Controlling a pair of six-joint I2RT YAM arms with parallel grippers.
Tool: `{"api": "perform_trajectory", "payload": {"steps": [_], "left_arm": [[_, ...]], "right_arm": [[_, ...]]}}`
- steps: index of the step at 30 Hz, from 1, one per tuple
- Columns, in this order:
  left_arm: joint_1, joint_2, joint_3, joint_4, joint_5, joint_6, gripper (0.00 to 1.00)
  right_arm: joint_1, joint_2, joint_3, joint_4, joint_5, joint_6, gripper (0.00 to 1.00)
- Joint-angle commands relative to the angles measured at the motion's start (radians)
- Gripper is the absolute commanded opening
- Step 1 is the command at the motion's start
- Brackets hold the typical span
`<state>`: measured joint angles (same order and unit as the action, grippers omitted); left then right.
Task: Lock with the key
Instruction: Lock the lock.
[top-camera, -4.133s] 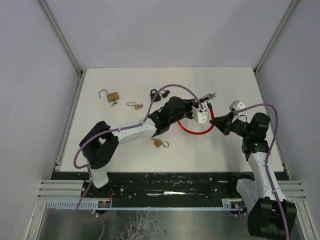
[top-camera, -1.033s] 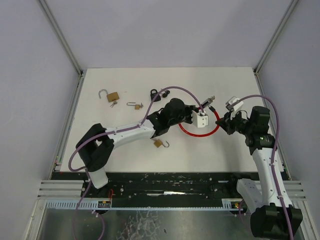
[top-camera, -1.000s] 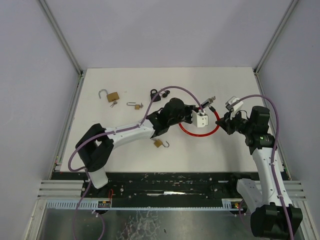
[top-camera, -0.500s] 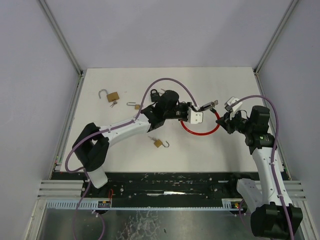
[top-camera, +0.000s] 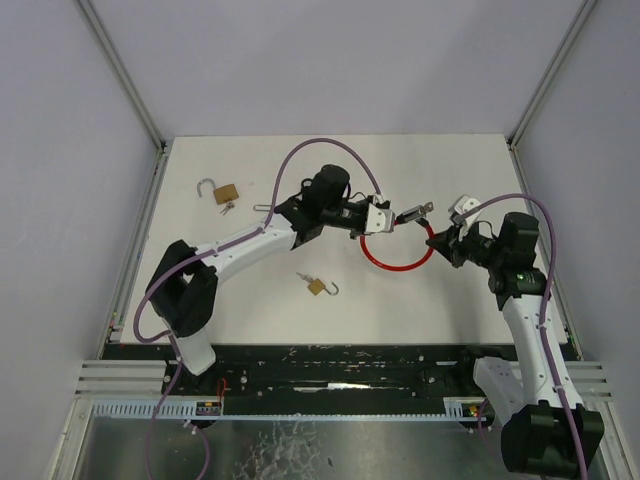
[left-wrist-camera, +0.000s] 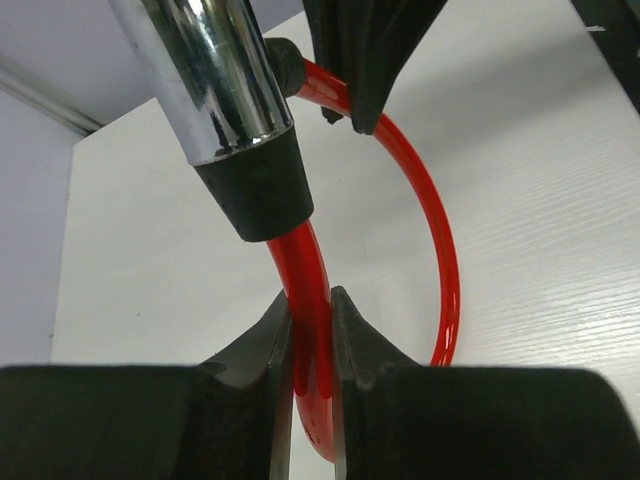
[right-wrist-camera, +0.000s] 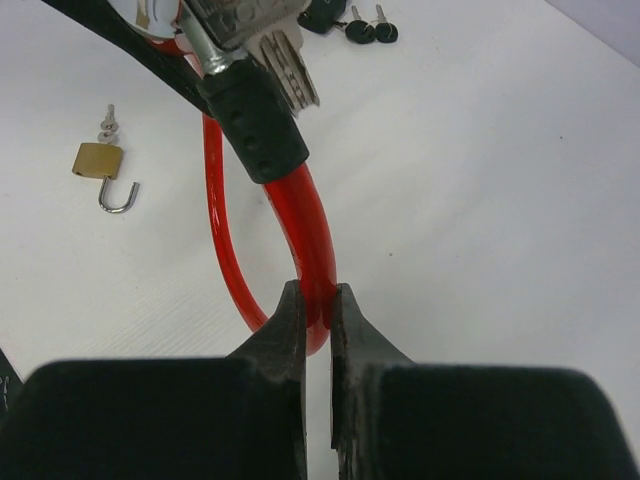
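- One red cable lock (top-camera: 395, 267) is held between the two arms, right of the middle of the table (top-camera: 470, 300).
- Left gripper (left-wrist-camera: 312, 350): fingers pressed onto the red cable, just below a chrome barrel (left-wrist-camera: 205, 70).
- Right gripper (right-wrist-camera: 318, 320): fingers nipped on the cable below the black sleeve of the keyed end.
- One bunch of flat silver keys (right-wrist-camera: 288, 68) hangs at that end.
- Two brass padlocks are in clear view, shackles open: one far left (top-camera: 226, 193), one near centre (top-camera: 316, 287).
- Two black-headed keys (right-wrist-camera: 365, 28) lie beyond.
- Embossed letters above the silver keys are too cropped to read.
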<state>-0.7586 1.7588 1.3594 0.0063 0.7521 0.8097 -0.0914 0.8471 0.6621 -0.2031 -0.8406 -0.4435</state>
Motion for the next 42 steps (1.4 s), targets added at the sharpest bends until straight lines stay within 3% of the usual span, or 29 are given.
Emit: {"api": "perform_trajectory", "payload": {"steps": [1,14,21,30,35,40,42], "left_arm": [[-0.016,0.046,0.056,-0.119,0.182,-0.029,0.06],[0.002,0.075,0.123,-0.179,0.232,-0.079,0.0],[0.003,0.099,0.171,-0.212,0.171,-0.127,0.0],[-0.018,0.099,0.166,-0.218,0.083,-0.1,0.0],[-0.018,0.099,0.165,-0.22,0.074,-0.092,0.0],[-0.031,0.103,0.169,-0.235,0.035,-0.066,0.0],[-0.039,0.105,0.167,-0.241,0.012,-0.05,0.0]], "right_arm": [[0.004,-0.01,0.013,0.175,-0.065,0.021,0.0],[0.004,-0.079,0.001,0.157,-0.044,-0.043,0.0],[0.004,-0.131,0.008,0.115,-0.077,-0.103,0.01],[0.004,-0.172,0.041,0.106,-0.081,-0.037,0.03],[0.003,-0.188,0.066,0.071,-0.211,-0.014,0.03],[-0.01,-0.166,0.078,0.134,-0.027,0.119,0.03],[-0.013,-0.146,0.086,0.129,-0.039,0.138,0.02]]}}
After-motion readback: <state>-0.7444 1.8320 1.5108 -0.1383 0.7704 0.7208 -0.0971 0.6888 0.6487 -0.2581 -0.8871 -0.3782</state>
